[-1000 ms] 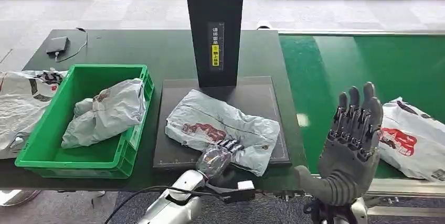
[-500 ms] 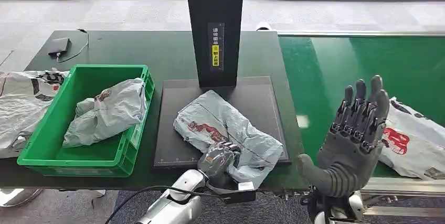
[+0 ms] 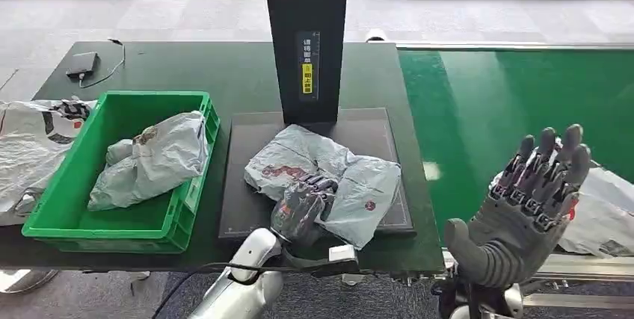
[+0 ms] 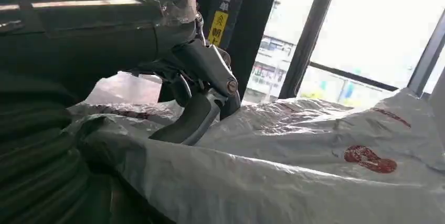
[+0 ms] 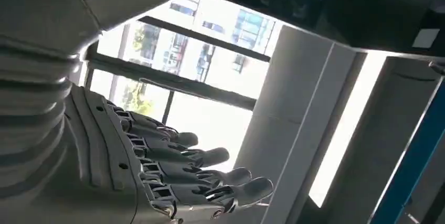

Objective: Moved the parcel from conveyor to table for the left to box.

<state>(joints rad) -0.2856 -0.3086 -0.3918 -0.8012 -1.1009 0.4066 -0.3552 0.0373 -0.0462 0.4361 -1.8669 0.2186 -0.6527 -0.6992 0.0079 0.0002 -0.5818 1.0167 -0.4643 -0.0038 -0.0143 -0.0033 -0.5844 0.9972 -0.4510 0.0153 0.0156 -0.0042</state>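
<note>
partly hidden parcel [image 3: 359,184] under left hand [image 3: 299,211]

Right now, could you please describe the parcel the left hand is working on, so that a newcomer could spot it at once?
Find the tall black post at the middle of the dark table; a flat black platform lies at its foot. The crumpled grey parcel lies on that platform, with the left hand gripping its near edge. The other grey bags lie in the green bin, on the table's left end, or on the green conveyor.
</note>
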